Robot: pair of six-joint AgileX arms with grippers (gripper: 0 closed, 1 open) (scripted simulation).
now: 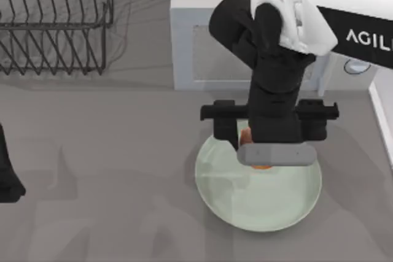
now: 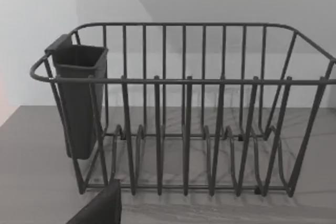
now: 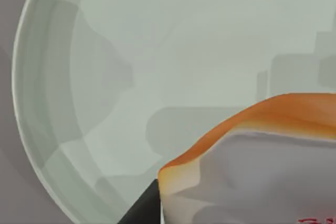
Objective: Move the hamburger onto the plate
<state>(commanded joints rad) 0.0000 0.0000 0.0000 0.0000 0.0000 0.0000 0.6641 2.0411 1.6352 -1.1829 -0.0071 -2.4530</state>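
Right arm: you see it reach from the right edge of the top view, over the microwave (image 1: pixel 245 35), and bend down above the plate.
Right gripper (image 1: pixel 255 148): it hangs over the far part of the plate, its wrist body covering most of what is under it. You cannot tell from any view whether its fingers are apart or closed on something.
Hamburger (image 1: pixel 263 166): you see orange slivers of it peeking out from under the gripper, over the far half of the plate. In the right wrist view (image 3: pixel 273 111) it appears as an orange-brown curved edge over a pale wrapped part, close to the camera with the plate behind it. Whether it touches the plate cannot be told.
Plate (image 1: pixel 258 204): pale mint-green, round, on the table (image 1: pixel 110 170) just near of the microwave, right of centre; its rim shows in the right wrist view (image 3: pixel 26 108).
Left arm: parked at the left edge of the table (image 1: pixel 7 173).
Dish rack (image 1: pixel 55 16): dark wire, far left; the left wrist view faces it (image 2: pixel 184 108), with a dark cup holder (image 2: pixel 79 98) hung on one end.
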